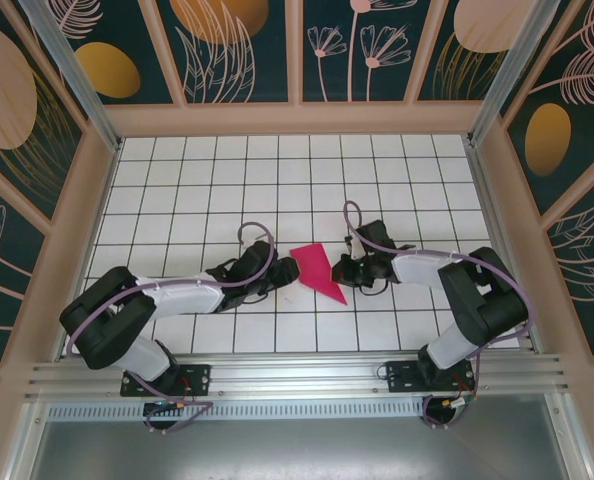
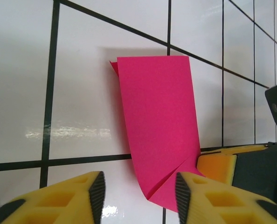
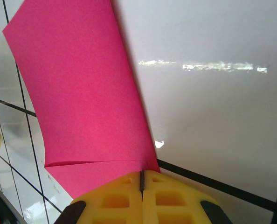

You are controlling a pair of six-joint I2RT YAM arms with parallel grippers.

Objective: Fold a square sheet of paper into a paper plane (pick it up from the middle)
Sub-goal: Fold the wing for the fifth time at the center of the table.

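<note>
Here, right gripper (image 3: 141,175) clenched on pink paper (image 3: 82,93), its pinched edge hidden; left gripper (image 2: 139,189) released, fingers cropped.

Bright, even light falls from above. Glare streaks the glossy table (image 2: 82,93) just ahead of the left hand (image 2: 139,191) and well beyond the right hand (image 3: 142,178). The paper (image 2: 157,121) casts a soft shadow alongside. The nearest fingers look slightly soft, perhaps out of focus.

Overhead view; wrist views close above paper (image 1: 315,266)
</note>
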